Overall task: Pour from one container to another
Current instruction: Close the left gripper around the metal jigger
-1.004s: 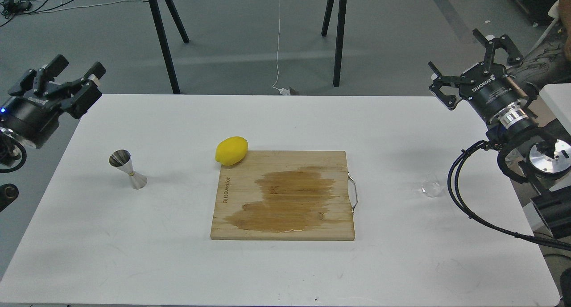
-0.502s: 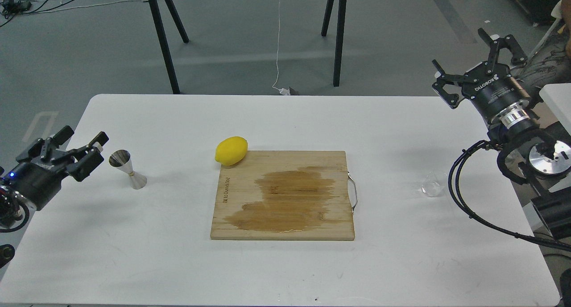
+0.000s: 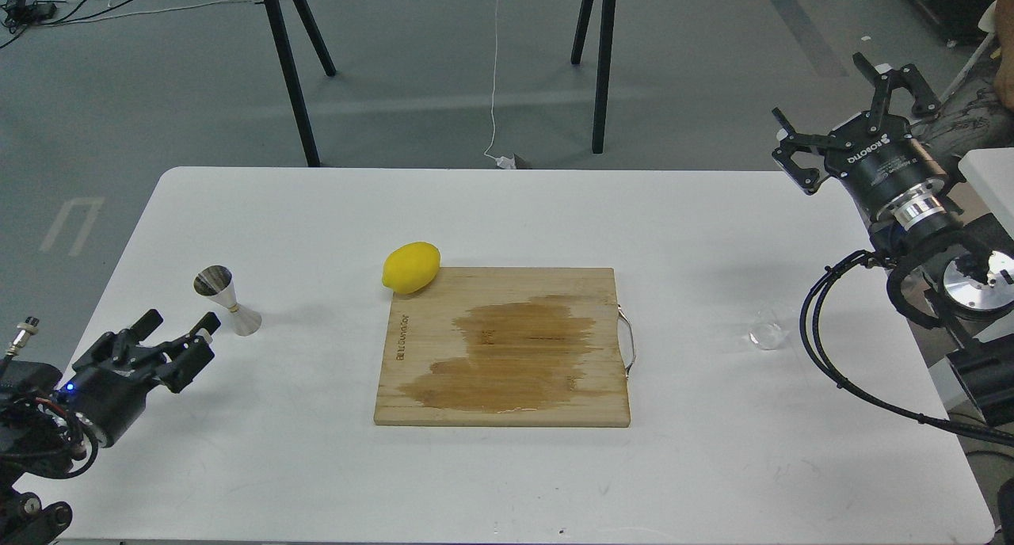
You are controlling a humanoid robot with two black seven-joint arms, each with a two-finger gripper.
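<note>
Glass cup (image 3: 767, 335) sits near the right edge of the white surface (image 3: 507, 482), well right of the cutting board (image 3: 504, 347); jigger (image 3: 228, 301) stands upright on the left side, lemon (image 3: 411, 268) touching the board's far-left corner. Left gripper (image 3: 176, 329) sits low just beside the jigger on its near-left, fingers spread and empty, nothing between them. Right gripper (image 3: 851, 97) is up past the far-right corner, fingers spread and empty, well apart from the cup.
</note>
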